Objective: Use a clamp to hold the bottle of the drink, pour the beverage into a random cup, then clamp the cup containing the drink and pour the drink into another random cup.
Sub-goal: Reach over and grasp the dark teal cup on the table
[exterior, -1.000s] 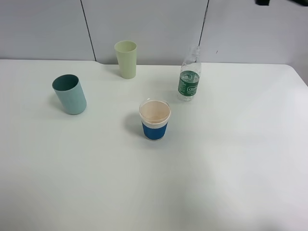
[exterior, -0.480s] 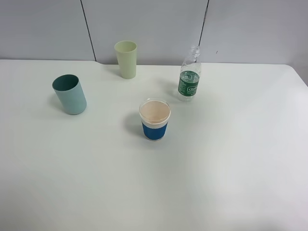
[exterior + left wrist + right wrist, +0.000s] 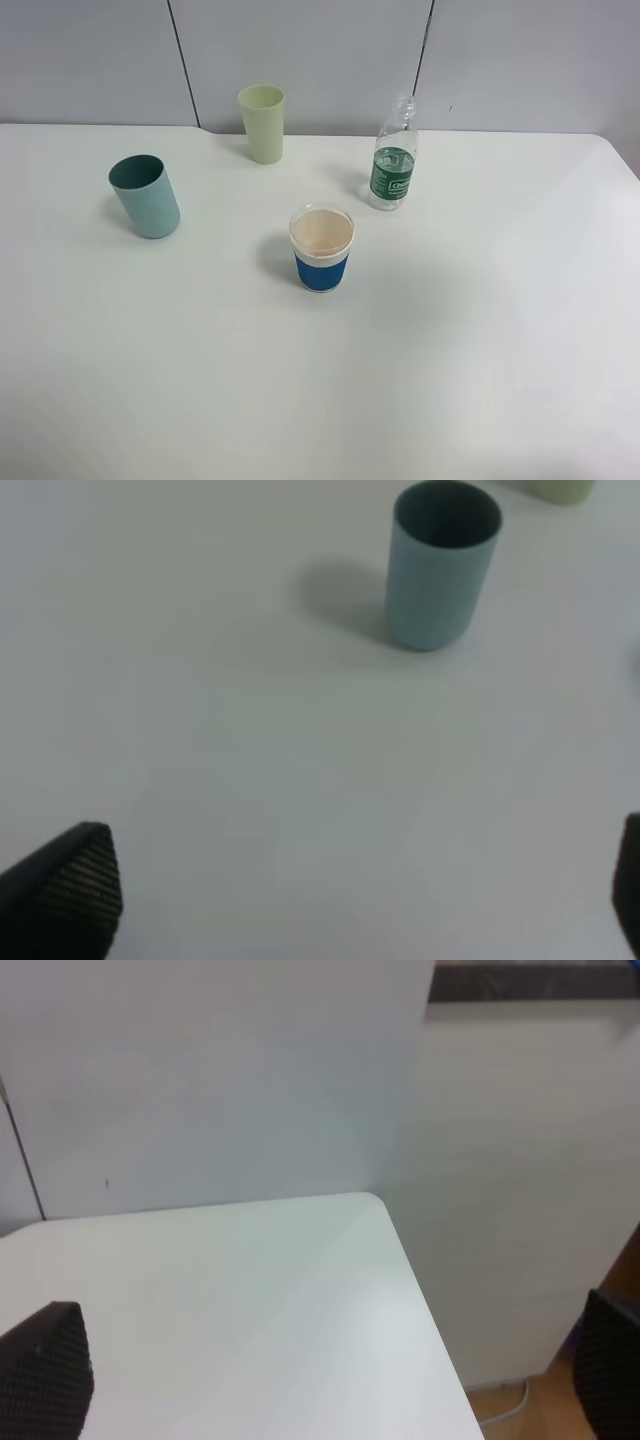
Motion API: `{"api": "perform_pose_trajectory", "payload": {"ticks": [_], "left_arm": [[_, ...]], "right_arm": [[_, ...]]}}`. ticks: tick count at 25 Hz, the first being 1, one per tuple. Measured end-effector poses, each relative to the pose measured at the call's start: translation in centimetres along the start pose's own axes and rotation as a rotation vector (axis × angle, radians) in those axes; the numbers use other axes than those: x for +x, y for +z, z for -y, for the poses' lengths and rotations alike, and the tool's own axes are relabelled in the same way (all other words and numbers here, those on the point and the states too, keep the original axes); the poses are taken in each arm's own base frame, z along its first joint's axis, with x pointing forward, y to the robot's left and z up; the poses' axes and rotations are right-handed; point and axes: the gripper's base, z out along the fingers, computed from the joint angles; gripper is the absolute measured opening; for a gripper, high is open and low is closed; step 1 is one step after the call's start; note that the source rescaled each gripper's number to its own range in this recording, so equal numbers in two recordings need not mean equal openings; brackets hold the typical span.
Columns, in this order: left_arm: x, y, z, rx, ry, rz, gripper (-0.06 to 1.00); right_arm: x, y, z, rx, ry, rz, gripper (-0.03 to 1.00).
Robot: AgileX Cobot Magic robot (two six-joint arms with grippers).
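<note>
Left wrist view shows you the left hand [image 3: 350, 890] spread wide and empty over the white table [image 3: 200, 730]. The teal cup [image 3: 440, 570] stands upright ahead of it, well apart. Your right hand [image 3: 325, 1370], equally wide and empty, faces the table's corner and the grey wall [image 3: 200, 1070]. The bottle [image 3: 393, 160] stands upright near the wall, well apart from both hands.

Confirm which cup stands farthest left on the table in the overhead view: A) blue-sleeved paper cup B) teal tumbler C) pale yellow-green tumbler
B: the teal tumbler stands well left of both the pale yellow-green tumbler and the blue-sleeved paper cup.
</note>
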Motion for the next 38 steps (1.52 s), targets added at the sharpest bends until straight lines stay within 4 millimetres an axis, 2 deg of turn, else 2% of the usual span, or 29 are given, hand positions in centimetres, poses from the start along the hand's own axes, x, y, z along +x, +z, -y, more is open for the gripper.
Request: {"api": "perform_pose_trajectory", "payload": {"ticks": [8,12,21,33,38], "left_arm": [[0.0,0.0,0.0,0.0,0.0,0.0,1.0],[0.0,0.0,0.0,0.0,0.0,0.0,1.0],[0.0,0.0,0.0,0.0,0.0,0.0,1.0],[0.0,0.0,0.0,0.0,0.0,0.0,1.0],[0.0,0.0,0.0,0.0,0.0,0.0,1.0]], "right_arm": [[5.8,-4.4,0.4,-0.015,0.05,0.114,1.0],[8.6,-5.2,0.3,-0.025,0.072,0.151,1.0],[12.4,-2.6,-0.7,-0.049,0.075,-0.028,1.0],[13.1,-2.3,-1.3,-0.105,0.116,-0.08,1.0],[14.2,-2.3,-1.6,-0.126,0.129,-0.191,1.0]]}}
